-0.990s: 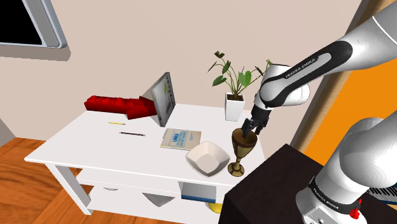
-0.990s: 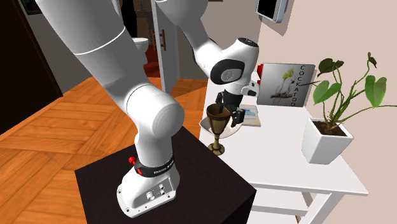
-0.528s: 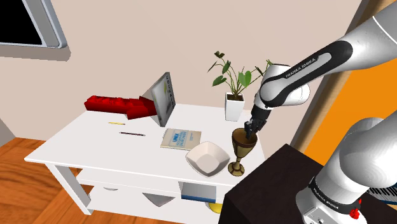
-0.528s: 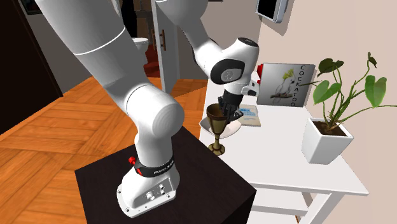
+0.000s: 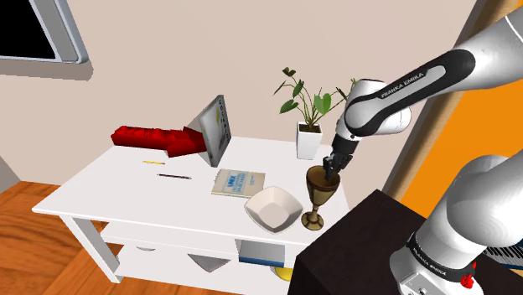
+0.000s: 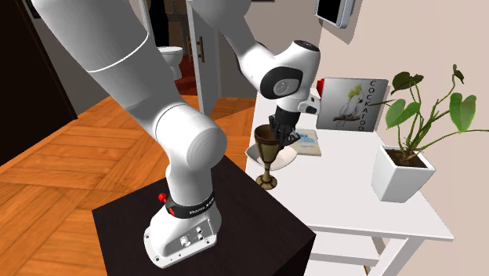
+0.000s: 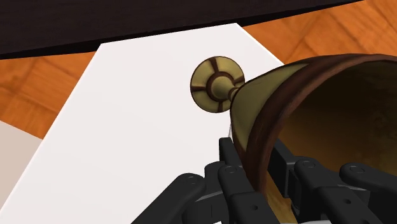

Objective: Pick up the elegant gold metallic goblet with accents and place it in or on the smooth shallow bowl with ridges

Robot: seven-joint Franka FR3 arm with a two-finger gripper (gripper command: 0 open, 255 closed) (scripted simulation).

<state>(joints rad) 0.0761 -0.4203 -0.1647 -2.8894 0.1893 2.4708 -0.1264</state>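
Gripper [image 5: 329, 168] pinches the rim of the goblet [image 5: 319, 194]. In the wrist view one finger [image 7: 234, 167] sits outside the cup and the other inside, with the wall clasped between them.

Goblet: upright, gold with a dark brown band at the lip, dark inside. It stands at the edge of the white table [image 5: 126, 180] nearest the stand [image 5: 352, 251], just beside the bowl [image 5: 273, 208]. Cannot tell whether its foot touches the tabletop.

Bowl: white, shallow, squarish, its inside plain white.

White pot [image 5: 308, 141] holds a green leafy plant [image 5: 312, 100].

Count:
- one goblet, one bowl, one potted plant
- two books, one flat [image 5: 238, 182] and one propped upright [image 5: 214, 127]
- two thin sticks, one dark [image 5: 174, 176] and one yellow [image 5: 153, 162]
- one red lumpy object [image 5: 155, 137]

In the second exterior view the goblet and gripper cover most of the bowl. Items on the lower shelf [image 5: 168, 239] are partly covered by the tabletop and stand, and hard to identify.
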